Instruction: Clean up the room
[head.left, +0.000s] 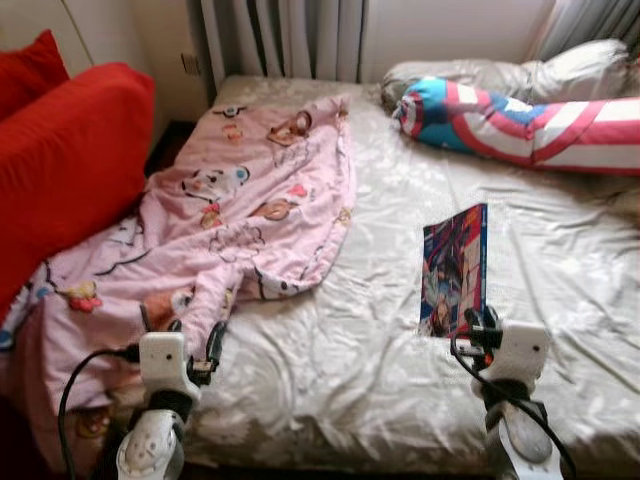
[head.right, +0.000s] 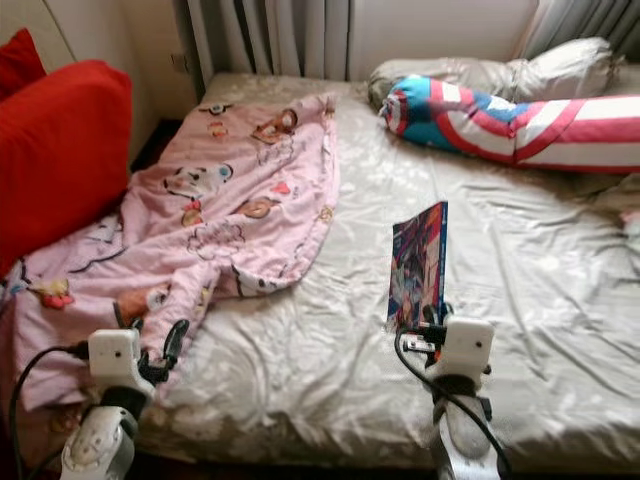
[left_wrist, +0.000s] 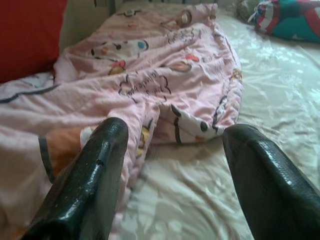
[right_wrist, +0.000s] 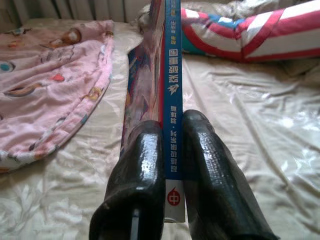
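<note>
A thin book (head.left: 455, 268) with a colourful cover and blue spine (right_wrist: 172, 75) stands on edge over the beige bed sheet (head.left: 370, 350). My right gripper (right_wrist: 172, 131) is shut on the spine's near end, at the bed's front right (head.left: 478, 322). A pink cartoon-print blanket (head.left: 235, 205) lies crumpled across the left half of the bed and hangs off its left side. My left gripper (left_wrist: 172, 136) is open high above the sheet by the blanket's near edge (left_wrist: 150, 80), at the front left (head.left: 213, 345), holding nothing.
Red cushions (head.left: 65, 160) stand against the bed's left side. A long red, white and blue bolster (head.left: 520, 120) and a grey pillow (head.left: 560, 68) lie at the head of the bed. Grey curtains (head.left: 285, 35) hang behind.
</note>
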